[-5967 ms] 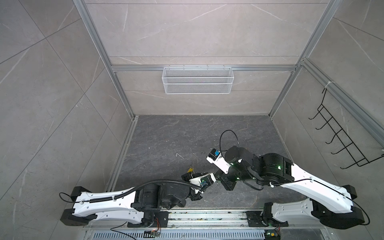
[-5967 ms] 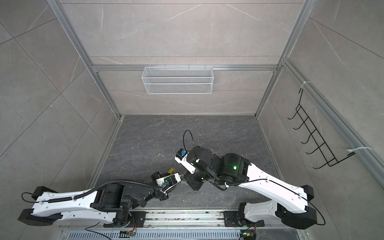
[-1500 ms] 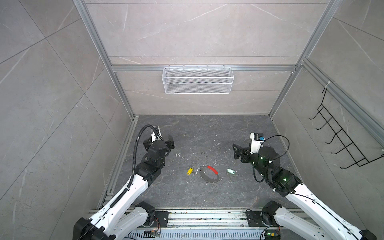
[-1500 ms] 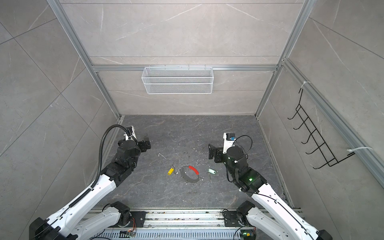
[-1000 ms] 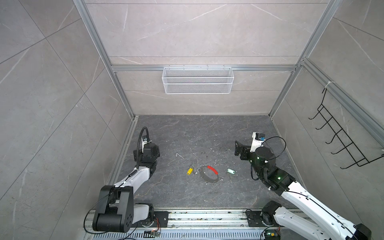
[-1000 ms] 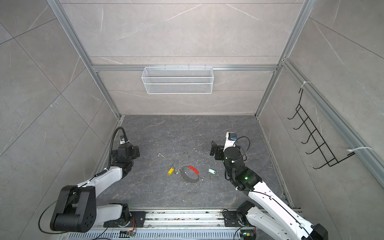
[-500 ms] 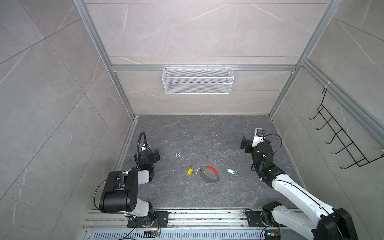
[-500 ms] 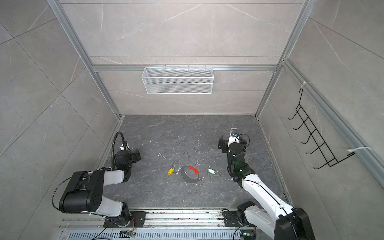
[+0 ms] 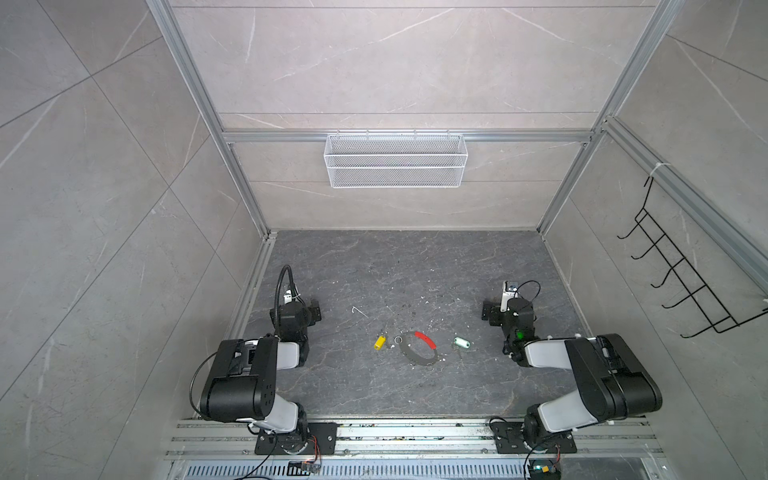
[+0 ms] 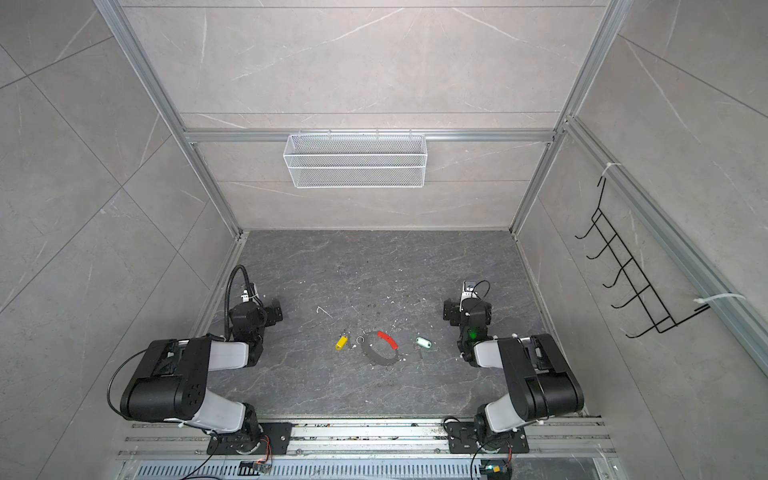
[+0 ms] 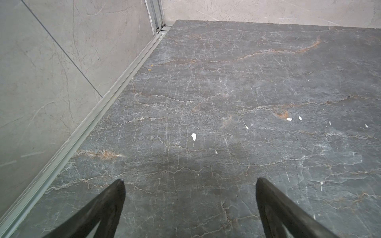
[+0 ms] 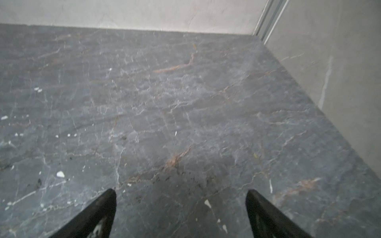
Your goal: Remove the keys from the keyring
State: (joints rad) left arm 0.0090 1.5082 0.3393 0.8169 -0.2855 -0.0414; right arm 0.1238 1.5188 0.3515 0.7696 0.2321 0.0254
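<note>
Both arms are sitting folded by their bases. The left hand (image 11: 189,182) and the right hand (image 12: 181,192) are each standing wide open, gripping nothing. Both wrist views are showing only bare dark-grey marbled counter (image 9: 374,266) and the walls around it. In both top views the large dark-grey flat-band keyring (image 9: 410,356), carrying a red curved plastic sleeve (image 9: 425,338) on one arc, is lying flat mid-counter, between the two hands and well apart from each. The small metal yellow-tagged key (image 9: 379,343) is lying near the keyring on the left hand's side, and the small metal pale mint-tagged key (image 9: 461,343) near it on the right hand's side. Neither appears threaded on the band, so I am judging the task done or nearly so. Risk: a tiny silver split ring (image 9: 398,340) is sitting between the yellow-tagged key and the keyring, and whether it is touching or hooking the band is too small to tell. If hooked, lifting the keyring would be dragging that key along. Any re-grasp would be meeting a broad band flat on a hard surface, likely slipping from the jaws or skidding the light keys away. Small white flecks (image 11: 193,136) scattered on the counter could be misleading a close-up search.
</note>
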